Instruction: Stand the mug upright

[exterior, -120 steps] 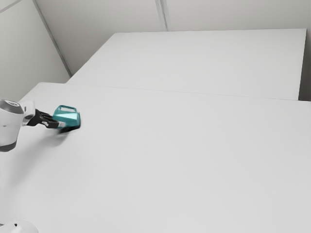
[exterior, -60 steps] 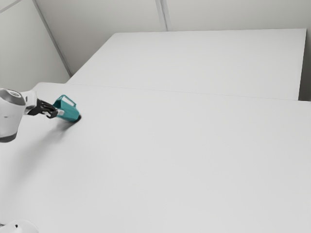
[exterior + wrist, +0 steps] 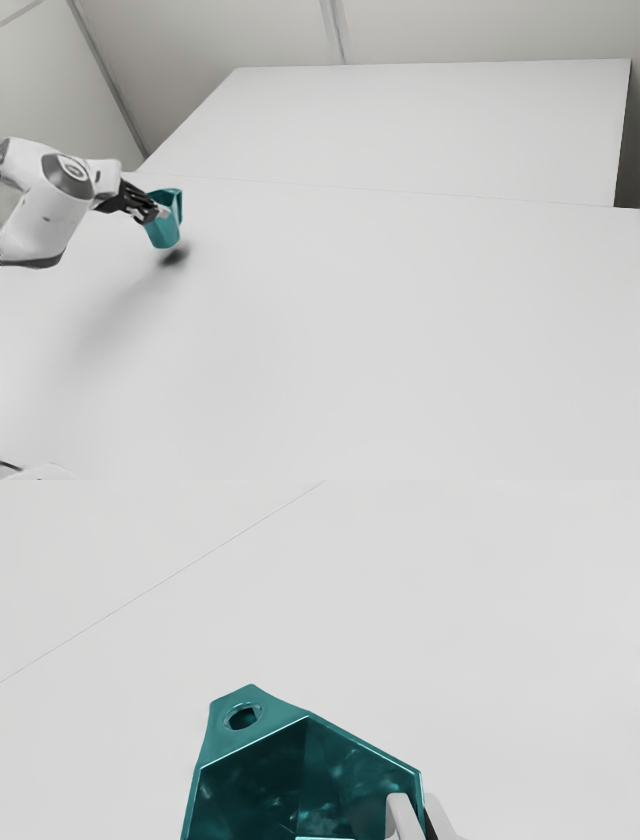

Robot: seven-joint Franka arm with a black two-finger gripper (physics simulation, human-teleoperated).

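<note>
One wall of the teal mug point(image 3: 162, 229) is gripped by the pincer point(image 3: 157, 212): a pale finger point(image 3: 398, 816) reaches inside the mouth and its partner point(image 3: 439, 816) presses from outside, with the wall between them. The mug hangs in the air above the white surface point(image 3: 380, 330), its mouth up and its base down, close to upright though perhaps leaning a little. Its dark shadow point(image 3: 174, 257) lies apart from the base, which fits a mug held clear of the surface.

The handle point(image 3: 178, 206) stands out on the side toward the exterior view's right, away from the arm. The mug looks like a stiff, glossy, flat-sided piece, probably light enough for this hold, and it should not give under the squeeze. If it is ceramic or glass, a hard landing could chip it. The smooth faces may be slippery, and since the hold is at one side of the rim point(image 3: 255, 743), the weight could swing the mug around the fingertips.

A flat side wall is a sensible place to grip, leaving the handle free. Setting it down calls for the base to be level and resting flat before any letting go, then for the fingers to part without dragging the rim.
</note>
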